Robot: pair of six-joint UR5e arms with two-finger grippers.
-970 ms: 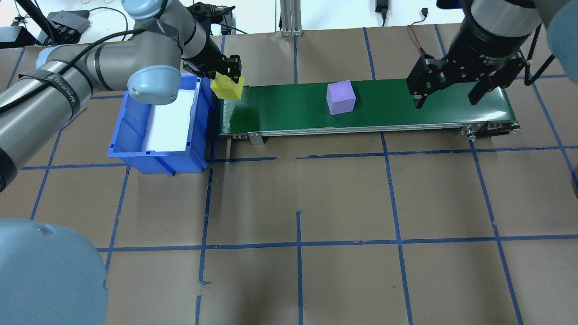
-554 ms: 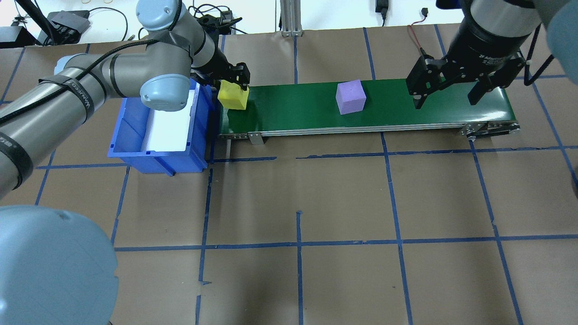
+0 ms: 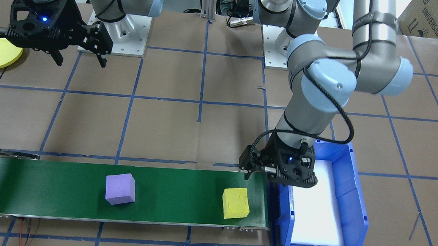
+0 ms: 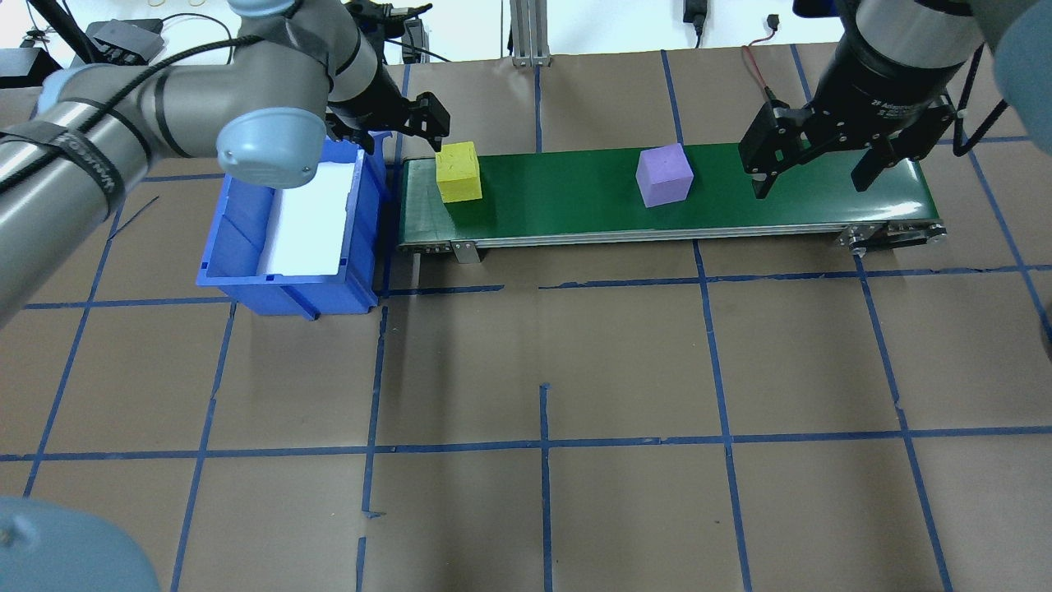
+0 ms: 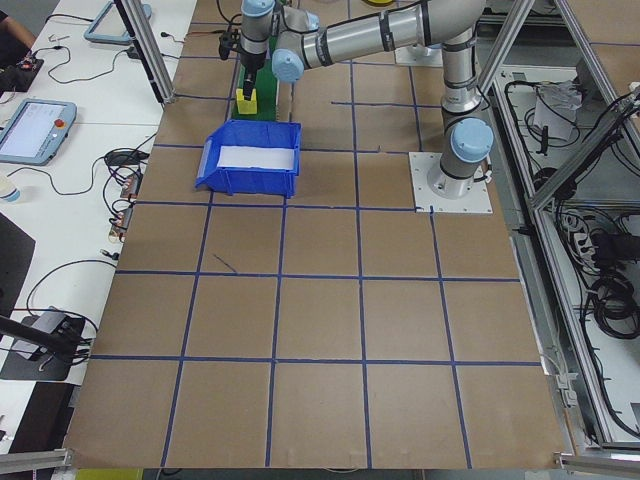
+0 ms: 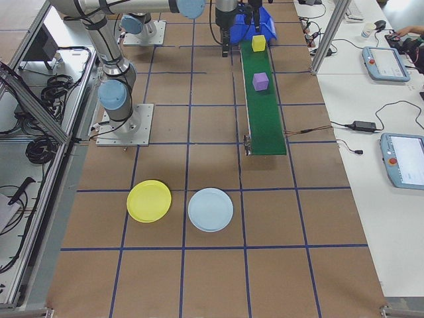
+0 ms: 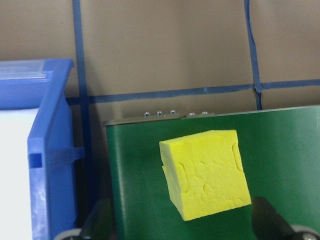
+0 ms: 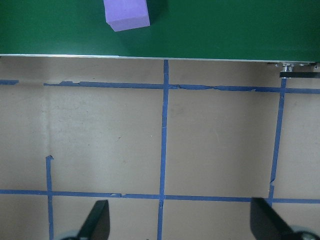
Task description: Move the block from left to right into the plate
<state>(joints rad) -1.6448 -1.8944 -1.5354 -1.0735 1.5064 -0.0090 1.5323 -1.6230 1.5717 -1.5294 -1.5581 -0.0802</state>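
A yellow block (image 4: pixel 458 171) (image 3: pixel 235 203) lies free on the left end of the green conveyor belt (image 4: pixel 559 197). My left gripper (image 4: pixel 401 130) (image 3: pixel 278 175) hovers open just behind it, over the gap between belt and bin, touching nothing. In the left wrist view the yellow block (image 7: pixel 207 172) sits between and beyond the spread fingers (image 7: pixel 267 222). A purple block (image 4: pixel 664 174) (image 3: pixel 120 188) rides mid-belt. My right gripper (image 4: pixel 814 168) (image 3: pixel 80 57) hangs open above the bare table in front of the belt. A yellow plate (image 6: pixel 149 201) and a light blue plate (image 6: pixel 211 209) lie past the belt's right end.
A blue bin (image 4: pixel 283 284) with a white liner stands against the belt's left end, under my left arm. The brown table carries a grid of blue tape lines. Cables and devices lie along the table's far edge.
My left gripper set the yellow block on the belt, opened and drew back toward the bin. Both blocks have travelled rightward along the belt. The right arm stayed still.
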